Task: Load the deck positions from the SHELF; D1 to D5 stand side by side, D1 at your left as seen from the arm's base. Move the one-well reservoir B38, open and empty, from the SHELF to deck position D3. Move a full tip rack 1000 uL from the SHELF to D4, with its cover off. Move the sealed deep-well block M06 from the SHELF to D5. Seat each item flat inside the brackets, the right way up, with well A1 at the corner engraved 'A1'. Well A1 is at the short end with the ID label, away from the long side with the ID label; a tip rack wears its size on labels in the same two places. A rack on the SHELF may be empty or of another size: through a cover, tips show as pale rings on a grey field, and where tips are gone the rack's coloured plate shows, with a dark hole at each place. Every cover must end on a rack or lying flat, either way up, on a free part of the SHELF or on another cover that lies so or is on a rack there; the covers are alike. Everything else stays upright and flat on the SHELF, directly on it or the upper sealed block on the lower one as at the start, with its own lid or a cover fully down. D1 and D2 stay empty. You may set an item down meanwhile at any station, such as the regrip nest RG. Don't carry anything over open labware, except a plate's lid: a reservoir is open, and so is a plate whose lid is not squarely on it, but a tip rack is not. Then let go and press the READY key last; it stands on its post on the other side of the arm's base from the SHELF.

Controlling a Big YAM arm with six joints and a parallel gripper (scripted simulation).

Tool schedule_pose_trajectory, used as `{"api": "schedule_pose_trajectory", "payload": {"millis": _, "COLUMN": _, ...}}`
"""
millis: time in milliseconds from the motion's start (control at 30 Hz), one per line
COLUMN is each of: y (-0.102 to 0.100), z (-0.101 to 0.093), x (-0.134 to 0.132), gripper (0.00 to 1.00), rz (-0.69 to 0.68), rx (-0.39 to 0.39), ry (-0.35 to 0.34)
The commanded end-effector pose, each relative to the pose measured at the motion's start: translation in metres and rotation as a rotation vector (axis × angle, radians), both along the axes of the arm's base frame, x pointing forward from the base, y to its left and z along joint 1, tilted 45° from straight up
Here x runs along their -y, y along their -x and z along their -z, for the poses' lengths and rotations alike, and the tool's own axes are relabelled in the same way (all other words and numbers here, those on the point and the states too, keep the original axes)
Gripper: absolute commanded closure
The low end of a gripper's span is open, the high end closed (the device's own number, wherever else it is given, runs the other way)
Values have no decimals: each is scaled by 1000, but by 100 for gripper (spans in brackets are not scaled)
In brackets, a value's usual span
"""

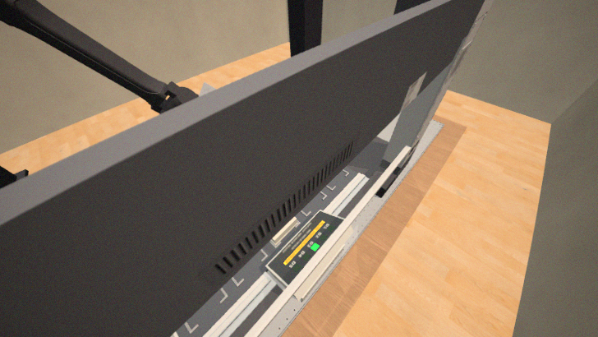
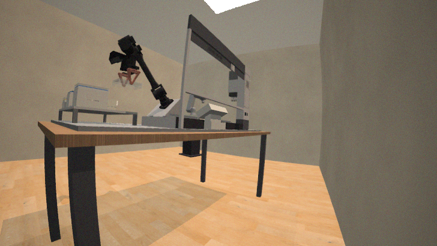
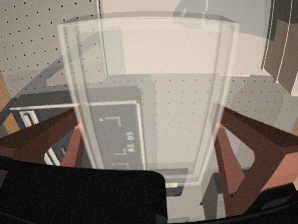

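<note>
My gripper (image 2: 128, 80) (image 3: 149, 110) hangs high in the air, to the right of and above the SHELF (image 2: 98, 110). It is shut on a clear tip-rack cover (image 3: 147, 83) (image 2: 117, 81), held across its width between the red-brown fingers. The cover looks like a see-through tray and is faint in the exterior view. Through it, the wrist view shows a dark deck position with white corner brackets (image 3: 113, 129) and the dotted grey base plate (image 3: 33, 16). A pale boxy item with a blue top edge (image 2: 90, 96) stands on the SHELF. I can read the labels A1 and D5.
A tall dark gantry panel (image 1: 234, 159) (image 2: 213, 45) hides most of the deck in the top view. Below it show bracket marks, white rails and a dark status panel (image 1: 307, 246). The arm's link (image 1: 104, 66) (image 2: 149, 76) rises from its base on the table.
</note>
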State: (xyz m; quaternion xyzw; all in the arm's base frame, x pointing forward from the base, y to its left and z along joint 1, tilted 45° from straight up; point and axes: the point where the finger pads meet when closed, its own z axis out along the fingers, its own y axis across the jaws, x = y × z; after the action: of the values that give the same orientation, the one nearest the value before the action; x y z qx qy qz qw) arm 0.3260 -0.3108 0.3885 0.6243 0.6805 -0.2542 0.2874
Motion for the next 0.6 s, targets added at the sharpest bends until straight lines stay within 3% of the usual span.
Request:
{"api": "schedule_pose_trajectory", "payload": {"millis": 0, "y": -2, "z": -36, "x": 13, "gripper": 100, "rz": -17, "rx": 12, "ry": 27}}
{"api": "schedule_pose_trajectory", "payload": {"millis": 267, "y": -2, "z": -51, "x": 27, "gripper": 100, "rz": -15, "rx": 11, "ry": 30}}
{"api": "schedule_pose_trajectory", "payload": {"millis": 333, "y": -3, "z": -64, "x": 14, "gripper": 100, "rz": -39, "rx": 36, "ry": 47}}
{"api": "schedule_pose_trajectory", "payload": {"millis": 367, "y": -3, "z": -49, "x": 19, "gripper": 100, "rz": -22, "rx": 24, "ry": 33}}
{"api": "schedule_pose_trajectory", "payload": {"millis": 567, "y": -3, "z": -49, "x": 19, "gripper": 100, "rz": -22, "rx": 24, "ry": 33}}
